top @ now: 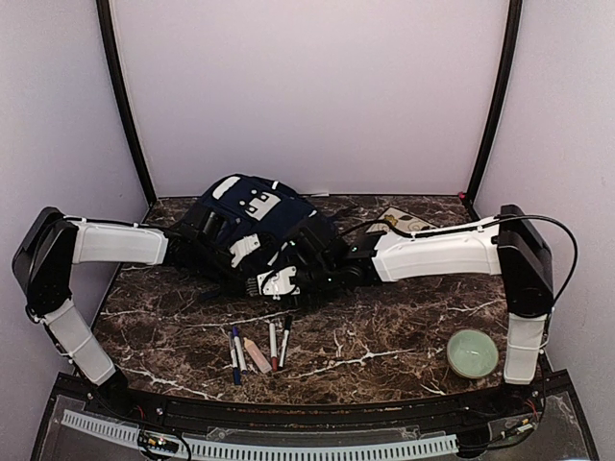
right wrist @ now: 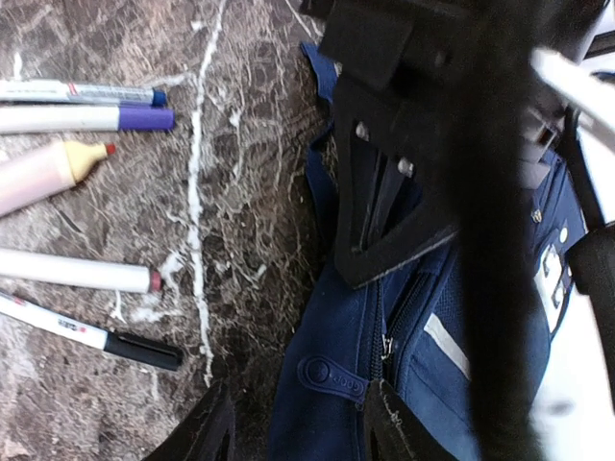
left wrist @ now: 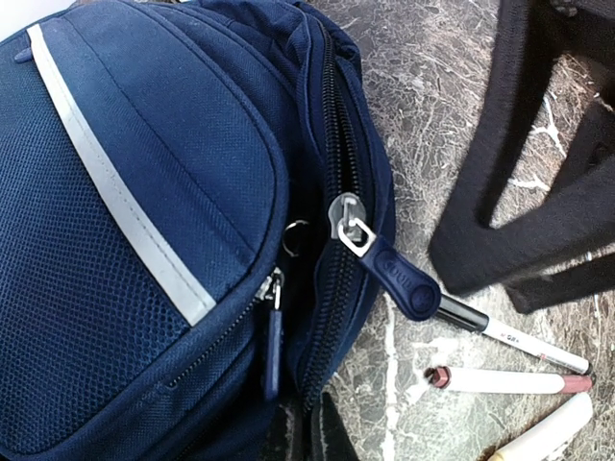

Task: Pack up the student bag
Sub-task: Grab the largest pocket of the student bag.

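The student bag [top: 252, 219], navy with white trim, lies at the back middle of the marble table, and both arms meet at its near edge. In the left wrist view my left gripper [left wrist: 312, 430] is shut on the student bag's [left wrist: 144, 221] fabric edge beside the main zip. That zip's rubber pull tab [left wrist: 404, 280] hangs loose over the bag's side. My right gripper [right wrist: 303, 430] stands open low over the bag's edge [right wrist: 332, 327], with the pull tab [right wrist: 330, 376] between its fingers. The tab's free end touches neither finger.
Several markers and pens [top: 258, 348] lie side by side on the table just in front of the bag, also close to both grippers [left wrist: 514, 382] [right wrist: 86, 119]. A pale green bowl [top: 473, 352] sits at the front right. A flat printed object [top: 405, 221] lies behind the right arm.
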`<state>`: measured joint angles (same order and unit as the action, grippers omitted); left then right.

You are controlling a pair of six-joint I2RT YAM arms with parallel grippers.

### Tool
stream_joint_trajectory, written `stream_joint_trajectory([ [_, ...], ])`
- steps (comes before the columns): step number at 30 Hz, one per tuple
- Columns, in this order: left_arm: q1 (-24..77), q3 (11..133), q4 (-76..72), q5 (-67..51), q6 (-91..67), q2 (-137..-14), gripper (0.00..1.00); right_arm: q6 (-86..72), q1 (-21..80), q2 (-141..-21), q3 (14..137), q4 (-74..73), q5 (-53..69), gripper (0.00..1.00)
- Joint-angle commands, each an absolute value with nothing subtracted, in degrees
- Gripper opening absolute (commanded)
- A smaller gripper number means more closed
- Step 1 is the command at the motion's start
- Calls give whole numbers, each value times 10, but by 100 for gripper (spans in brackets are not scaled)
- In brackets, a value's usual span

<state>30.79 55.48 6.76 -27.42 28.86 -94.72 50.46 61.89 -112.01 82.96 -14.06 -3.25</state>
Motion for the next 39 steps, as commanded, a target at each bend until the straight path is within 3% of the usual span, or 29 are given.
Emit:
stream_joint_trajectory([
  [1,308,582,56,-327,280,-933,0,525,626,-1140,817,-102,-70,46],
  [10,308,584,59,-331,281,-936,0,519,630,-1163,823,-68,-104,43],
  [16,307,586,62,-333,283,-938,0,501,631,-1168,821,-34,-132,33],
  [21,307,587,64,-332,284,-939,0,515,636,-1172,809,-13,-157,33],
  [27,306,588,66,-331,284,-937,0,552,650,-1179,785,31,-214,42],
  [39,303,590,69,-328,287,-936,0,521,644,-1143,791,26,-241,33],
])
